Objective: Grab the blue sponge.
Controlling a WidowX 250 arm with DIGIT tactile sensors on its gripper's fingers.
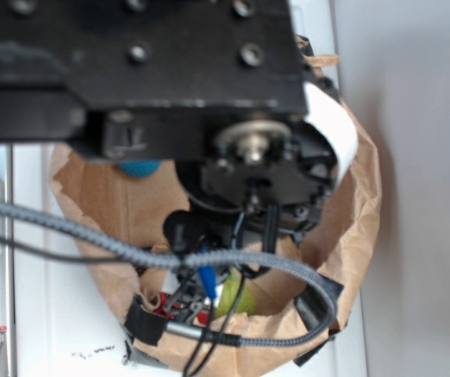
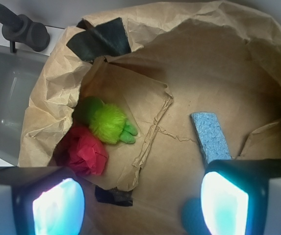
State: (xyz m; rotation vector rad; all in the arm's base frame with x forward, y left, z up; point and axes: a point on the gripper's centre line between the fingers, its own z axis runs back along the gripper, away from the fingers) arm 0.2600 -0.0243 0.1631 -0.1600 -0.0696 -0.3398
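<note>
1. Brown paper bag is seen from above, holding the blue sponge flat on its floor.
2. The gripper is held above, fingers spread apart, the sponge just beyond its right finger.
3. 2 toys, a green plush and a red one, are set well left.

- The brown paper bag, torn open and crumpled, carries the things; it sits on a white counter.
- The blue sponge lies flat on the paper, just ahead of the gripper, nearer its right finger.
- A green fuzzy toy lies ahead to the left, touching a red crumpled item.
- A grey sink lies far left.
</note>
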